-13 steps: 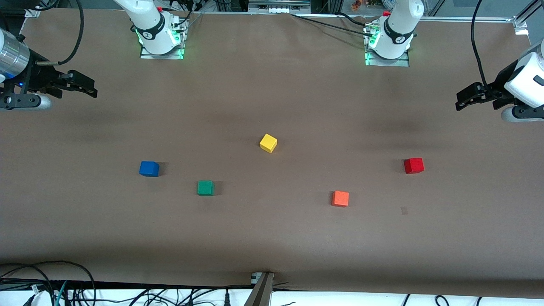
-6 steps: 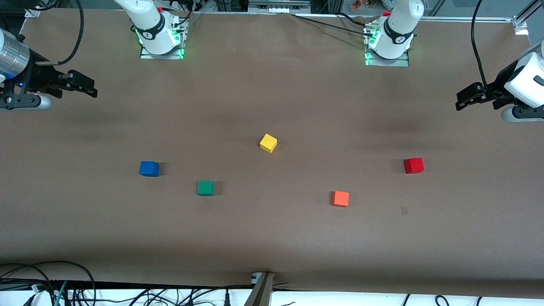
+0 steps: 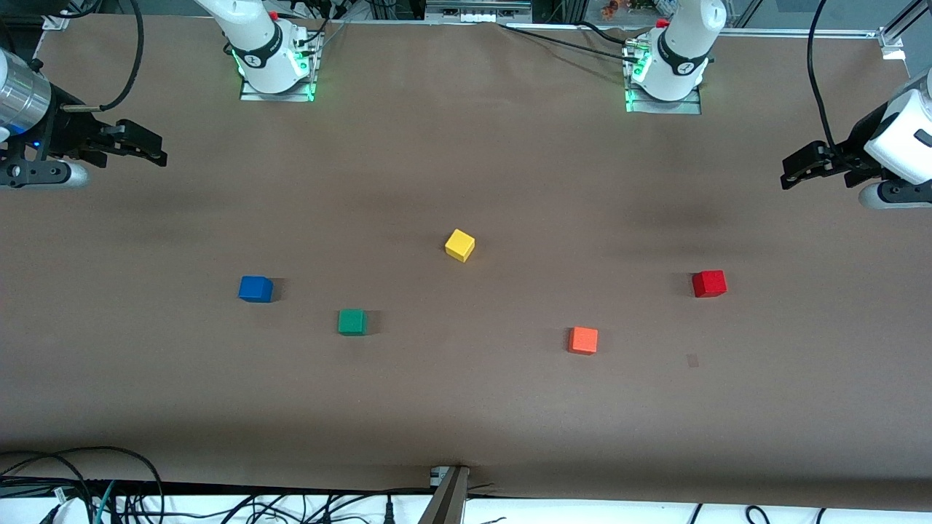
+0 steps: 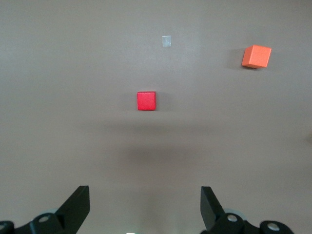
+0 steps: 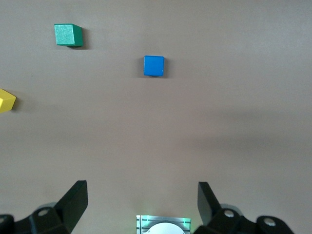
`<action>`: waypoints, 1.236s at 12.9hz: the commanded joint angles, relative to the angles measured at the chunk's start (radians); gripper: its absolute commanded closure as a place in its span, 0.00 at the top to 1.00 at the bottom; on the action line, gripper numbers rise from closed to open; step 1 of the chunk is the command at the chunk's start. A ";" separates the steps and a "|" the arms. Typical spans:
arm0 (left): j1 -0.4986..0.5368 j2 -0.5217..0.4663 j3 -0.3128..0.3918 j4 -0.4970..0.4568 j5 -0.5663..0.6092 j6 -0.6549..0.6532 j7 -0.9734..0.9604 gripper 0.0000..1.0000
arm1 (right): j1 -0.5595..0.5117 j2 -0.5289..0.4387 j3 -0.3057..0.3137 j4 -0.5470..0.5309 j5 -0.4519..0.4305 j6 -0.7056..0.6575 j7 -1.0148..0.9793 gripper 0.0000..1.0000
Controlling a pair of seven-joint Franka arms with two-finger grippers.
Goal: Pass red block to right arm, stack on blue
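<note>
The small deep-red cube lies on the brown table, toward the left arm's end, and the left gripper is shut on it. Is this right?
Not quite. The small deep-red cube lies free on the brown table; the left gripper is open and holds nothing, as the left wrist view shows.

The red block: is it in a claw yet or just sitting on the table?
On the table. The red block lies alone, nothing touching it; the left gripper hangs apart with open jaws.
</note>
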State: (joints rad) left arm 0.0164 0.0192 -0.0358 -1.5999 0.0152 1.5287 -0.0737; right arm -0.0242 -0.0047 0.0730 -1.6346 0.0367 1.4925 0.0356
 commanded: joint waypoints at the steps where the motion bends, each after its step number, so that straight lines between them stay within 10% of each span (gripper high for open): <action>1: 0.000 -0.002 0.000 0.003 0.003 0.007 -0.003 1.00 | -0.005 -0.001 -0.002 0.015 0.017 -0.020 -0.006 1.00; 16: 0.007 0.025 -0.004 0.075 0.042 -0.076 0.006 1.00 | -0.005 -0.001 0.001 0.015 0.017 -0.018 -0.006 1.00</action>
State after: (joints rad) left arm 0.0213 0.0329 -0.0414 -1.5624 0.0355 1.4807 -0.0732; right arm -0.0242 -0.0047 0.0739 -1.6346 0.0370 1.4901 0.0354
